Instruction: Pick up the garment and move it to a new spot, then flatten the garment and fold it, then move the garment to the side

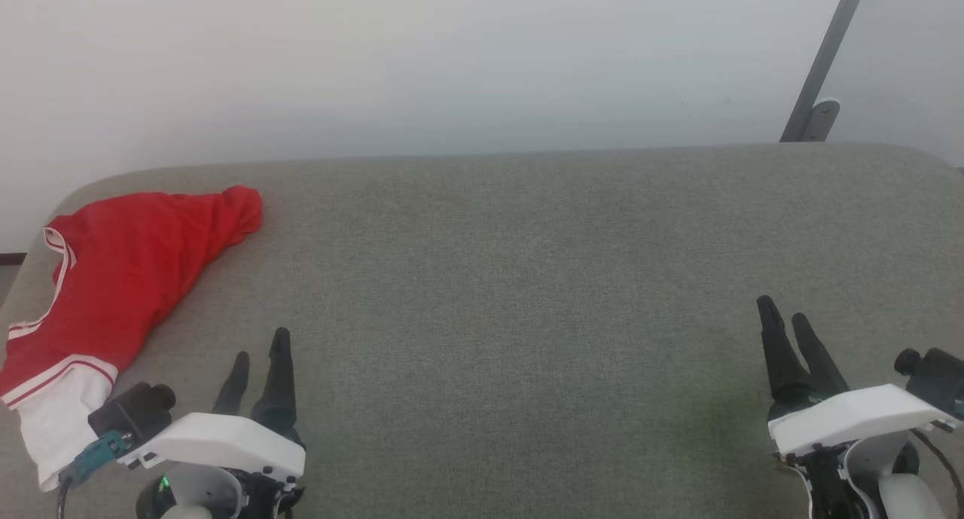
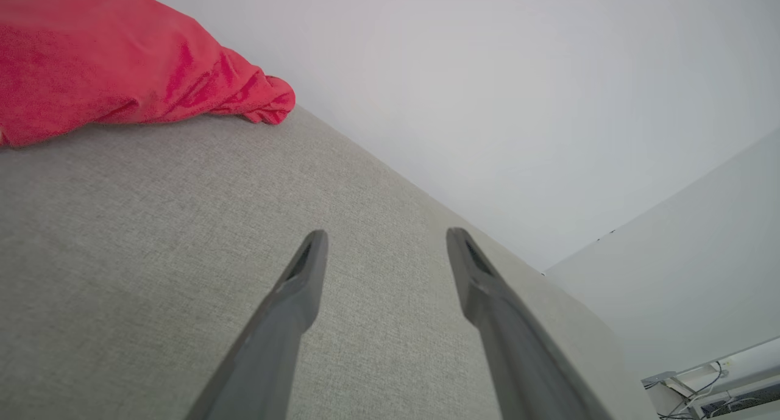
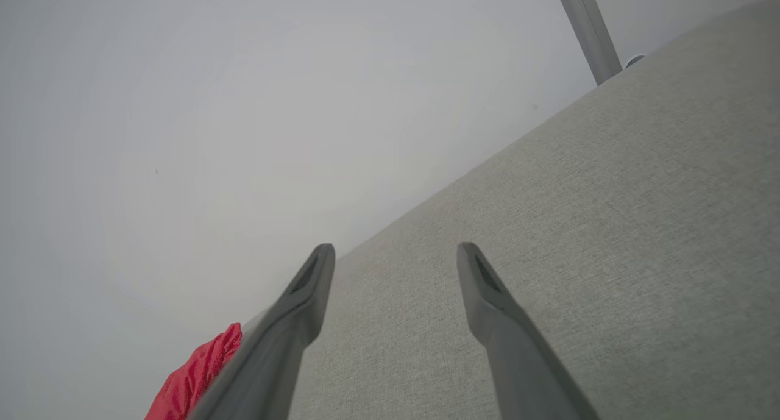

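Red jersey [image 1: 128, 278], crumpled in a heap, lies on the left end of the grey fabric-covered table [image 1: 527, 278], with its white sleeve end and red-white striped trim toward the table's near edge. Left pincer [image 1: 261, 346] hangs over the table's near-left part, just beside the jersey, fingers spread apart and empty. Right pincer [image 1: 782, 309] hangs over the table's near-right part, likewise spread and empty. A grey pole [image 1: 825, 59] leans behind the table's far-right corner.

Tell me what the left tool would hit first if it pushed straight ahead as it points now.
The left tool points over bare grey surface toward the white wall; the garment lies left of that line. The way looks free, though height above the surface is unclear.
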### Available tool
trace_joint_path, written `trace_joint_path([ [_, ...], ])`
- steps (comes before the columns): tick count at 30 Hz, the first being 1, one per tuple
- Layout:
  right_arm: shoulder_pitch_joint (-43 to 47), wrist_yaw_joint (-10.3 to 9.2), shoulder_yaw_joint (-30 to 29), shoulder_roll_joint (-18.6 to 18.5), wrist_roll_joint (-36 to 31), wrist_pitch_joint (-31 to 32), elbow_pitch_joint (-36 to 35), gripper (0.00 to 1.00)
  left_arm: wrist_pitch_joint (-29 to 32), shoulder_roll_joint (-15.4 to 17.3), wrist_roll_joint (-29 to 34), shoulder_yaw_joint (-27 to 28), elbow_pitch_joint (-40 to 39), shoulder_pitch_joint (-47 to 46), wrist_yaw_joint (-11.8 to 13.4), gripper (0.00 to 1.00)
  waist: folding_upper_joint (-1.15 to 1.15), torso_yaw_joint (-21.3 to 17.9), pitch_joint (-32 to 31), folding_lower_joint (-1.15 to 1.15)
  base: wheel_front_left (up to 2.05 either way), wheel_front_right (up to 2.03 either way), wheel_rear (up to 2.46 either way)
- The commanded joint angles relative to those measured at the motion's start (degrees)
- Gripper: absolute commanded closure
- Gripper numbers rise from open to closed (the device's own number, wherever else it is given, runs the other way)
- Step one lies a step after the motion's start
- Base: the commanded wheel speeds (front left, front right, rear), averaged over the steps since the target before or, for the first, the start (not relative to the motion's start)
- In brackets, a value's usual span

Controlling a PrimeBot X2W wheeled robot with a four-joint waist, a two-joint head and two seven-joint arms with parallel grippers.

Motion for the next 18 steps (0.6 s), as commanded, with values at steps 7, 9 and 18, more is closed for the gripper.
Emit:
trace_joint_path([
  [7,-1.7,0.02,-0.1,-0.7,-5.3,-1.3,-1.4,0.00,-1.7,1.5,5.3,0.2,-1.7,-0.2,1.0,0.00,0.00,0.0,-0.1,0.00,0.00,0.00,0.00],
  [9,-1.8,0.01,-0.2,-0.8,-6.5,-1.5,-1.5,0.00,-1.9,1.6,6.5,0.2,-2.0,0.0,1.2,0.00,0.00,0.0,-0.1,0.00,0.00,0.00,0.00],
  [18,-1.9,0.01,-0.6,-1.2,-11.7,-2.2,-2.2,0.00,-3.3,2.0,11.5,0.1,-3.0,0.7,2.2,0.00,0.00,-0.1,-0.3,0.00,0.00,0.00,0.00],
])
